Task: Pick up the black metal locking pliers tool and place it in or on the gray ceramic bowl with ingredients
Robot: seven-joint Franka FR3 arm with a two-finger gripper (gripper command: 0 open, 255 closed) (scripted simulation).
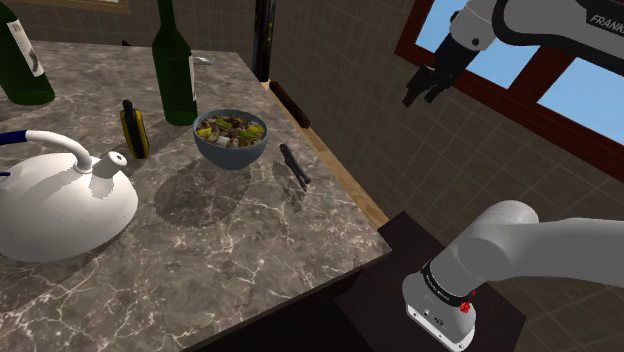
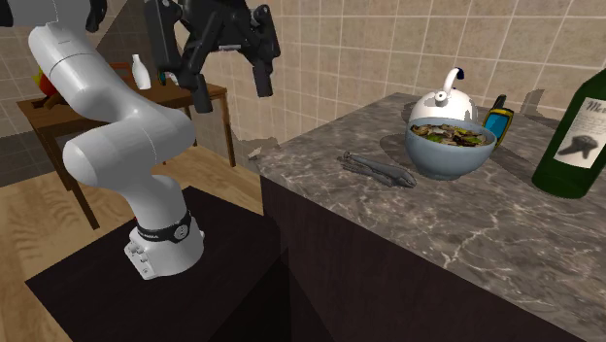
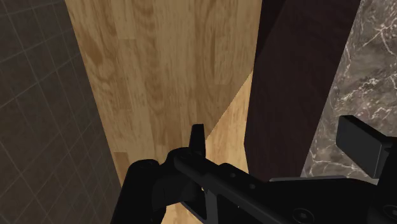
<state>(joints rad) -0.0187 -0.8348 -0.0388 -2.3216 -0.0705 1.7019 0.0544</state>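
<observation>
The dark locking pliers [image 1: 294, 165] lie flat on the marble counter [image 1: 250, 250], just beside the grey bowl [image 1: 232, 140] of mixed ingredients, on the side toward the counter's edge. The second exterior view has the pliers [image 2: 379, 170] to the left of the bowl [image 2: 450, 146]. My gripper [image 1: 422, 98] hangs high in the air beyond the counter's edge, over the wooden floor, well away from the pliers. Its fingers [image 2: 203, 97] stand apart with nothing between them, so the gripper [image 2: 234, 99] is open. In the wrist view the gripper [image 3: 280, 140] looks down on floor, with the counter [image 3: 375, 76] beside it.
A white kettle [image 1: 55, 205], two green bottles [image 1: 175, 65] [image 1: 20, 60] and a small yellow-black item [image 1: 133, 128] share the counter with the bowl. A window [image 1: 560, 70] is behind the arm. A wooden side table [image 2: 58, 112] stands beyond the dark stand [image 2: 126, 291].
</observation>
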